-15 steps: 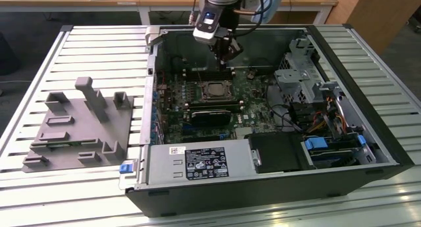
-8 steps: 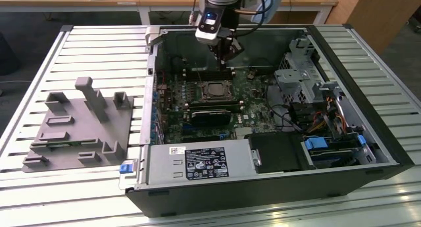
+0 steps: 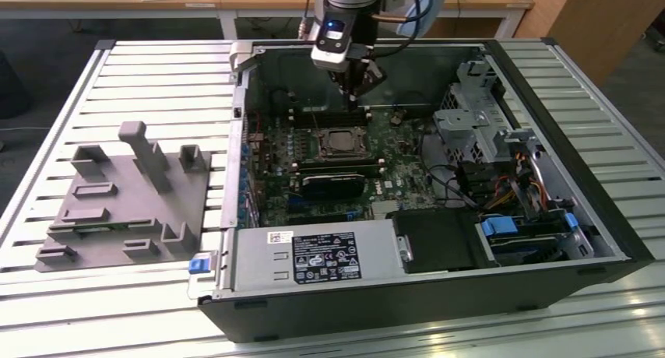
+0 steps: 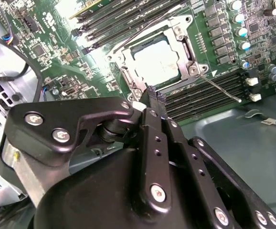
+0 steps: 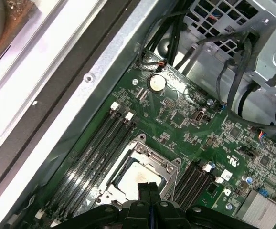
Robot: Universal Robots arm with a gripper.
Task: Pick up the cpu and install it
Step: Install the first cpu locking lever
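exterior view first: the big black open computer case [image 3: 540, 241] lies on its side on the white slatted metal table [image 3: 62, 101], so the green motherboard [image 3: 410, 183] faces up and the arm can come at it from above. out on the exterior view's left sits the grey plastic moulded tray [image 3: 114, 210], well apart from the case. and the black two-finger gripper [image 3: 356, 96] hangs inside the case, above the board near its far edge. in the second wrist view the fingers [image 4: 153, 102] are pressed together with nothing between them. now the prize: the small square silvery-grey cpu [image 4: 158, 58] lies flat in the dark square metal-framed socket [image 4: 185, 45], frame open around it. in the first wrist view the cpu [image 5: 131, 174] looks seated, so i'd judge placement done, with the thin wire lever [image 4: 219, 88] not latched.
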